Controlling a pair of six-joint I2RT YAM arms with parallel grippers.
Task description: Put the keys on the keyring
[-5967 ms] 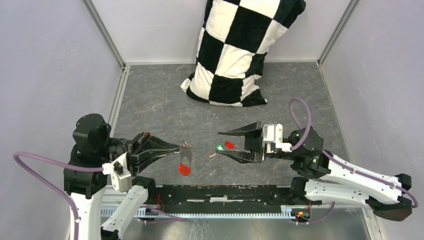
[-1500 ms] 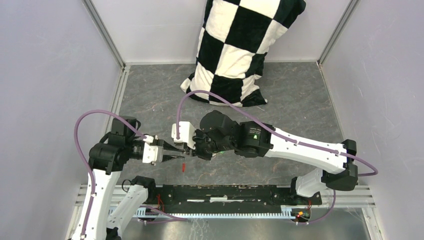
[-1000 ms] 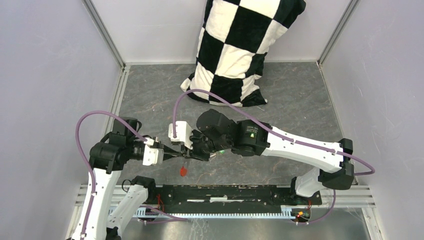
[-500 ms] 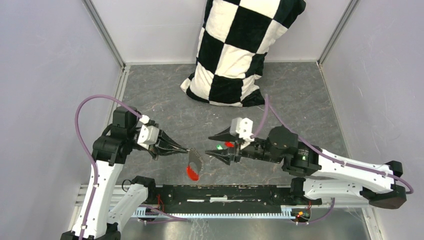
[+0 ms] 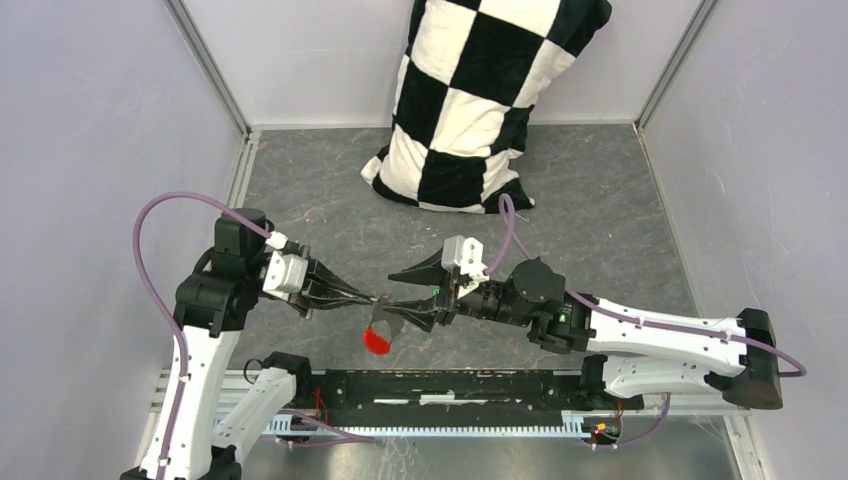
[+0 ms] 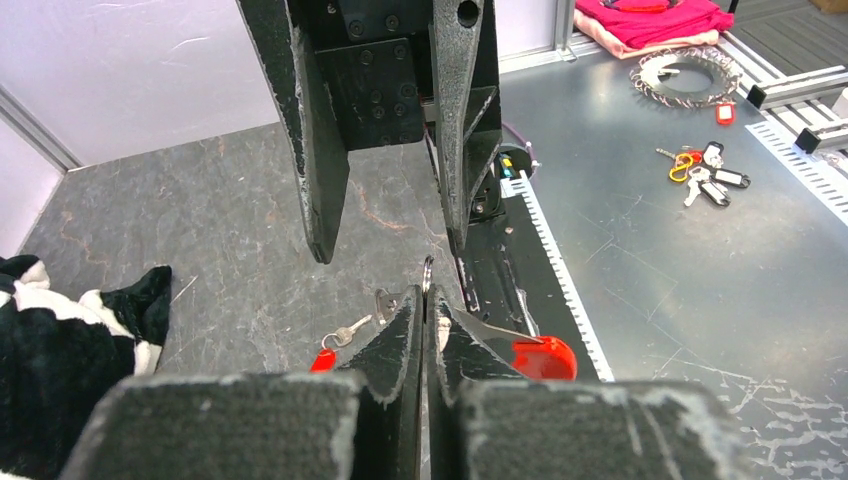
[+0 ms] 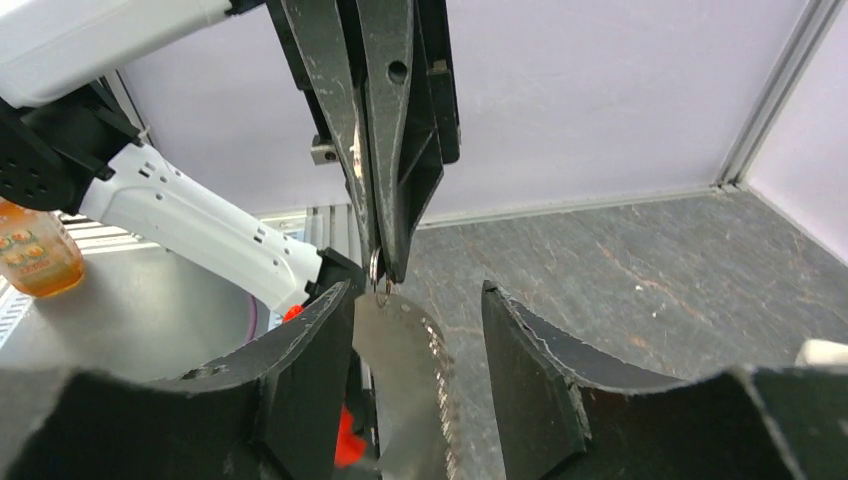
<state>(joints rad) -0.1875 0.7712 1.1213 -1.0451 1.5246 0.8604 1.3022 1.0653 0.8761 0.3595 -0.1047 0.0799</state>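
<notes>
Top external view, from the near edge outward: the keyring (image 5: 377,340) hangs just past the arm bases, with its red end lowest, over the grey bench (image 5: 320,200). The left tool (image 5: 372,298) is clenched on the thin wire ring at the top, so the flat part dangles free. The right tool (image 5: 393,296) is spread wide, with one finger on each side of the flat part. I cannot see it touching. Near there, the red key (image 6: 322,358) lies flat on the bench, as the left wrist view shows. It is not on the ring yet. I cannot make out the green key for sure. Farthest back, a black and white pillow (image 5: 465,100) leans on the wall.

I think the step now is to get a good hold of the keyring with both tools. To do it well, the left tool should hold the ring very still. The right tool should close slowly on the flat part, not on the wire, so nothing twists or slips. Then the ring can be opened for a key.
</notes>
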